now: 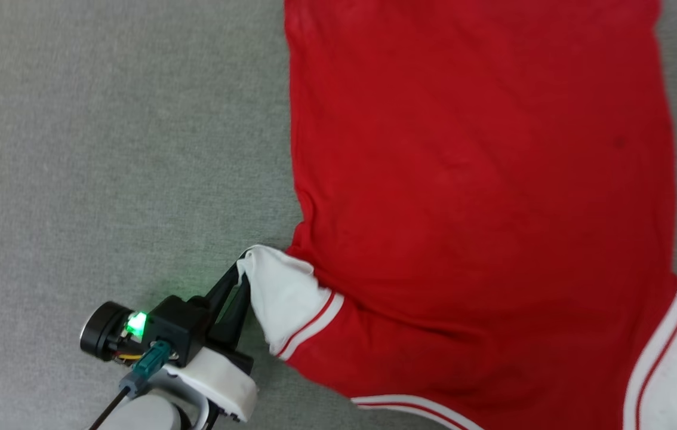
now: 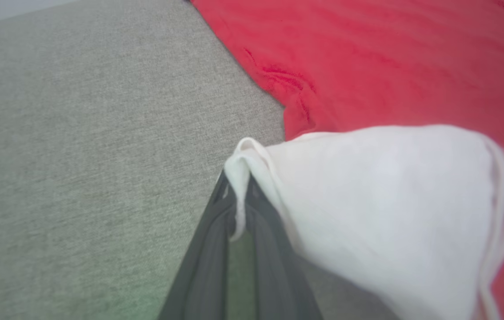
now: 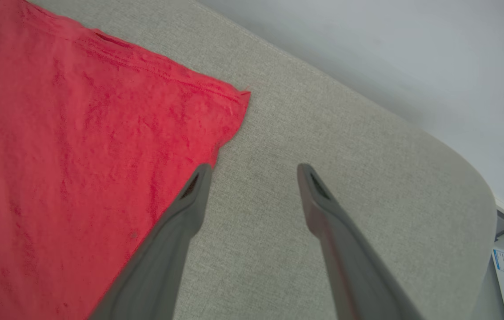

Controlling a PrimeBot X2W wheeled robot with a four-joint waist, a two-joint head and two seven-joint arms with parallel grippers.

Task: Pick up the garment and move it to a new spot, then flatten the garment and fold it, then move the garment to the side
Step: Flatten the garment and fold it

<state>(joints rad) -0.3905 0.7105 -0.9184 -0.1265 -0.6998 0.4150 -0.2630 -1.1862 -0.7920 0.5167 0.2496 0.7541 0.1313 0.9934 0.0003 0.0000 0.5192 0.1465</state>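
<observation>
Head view has the garment (image 1: 482, 179) spread on the grey desk (image 1: 105, 149), right of centre; the left tool (image 1: 243, 267) is clenched on its near-left white sleeve (image 1: 285, 298), likely to pull it flat; the right tool (image 3: 254, 171) hangs released beside the garment's edge.

The light is bright, soft and even, with hardly any shadows. A green lamp (image 1: 135, 323) on the left end effector (image 1: 242, 266) tints the grey desk (image 1: 105, 149) beside it. In the left wrist view the white sleeve (image 2: 381, 209) of the shirt (image 2: 367, 53) and the dark fingers (image 2: 207, 266) are blurred. The fingers in the right wrist view are soft too.
</observation>
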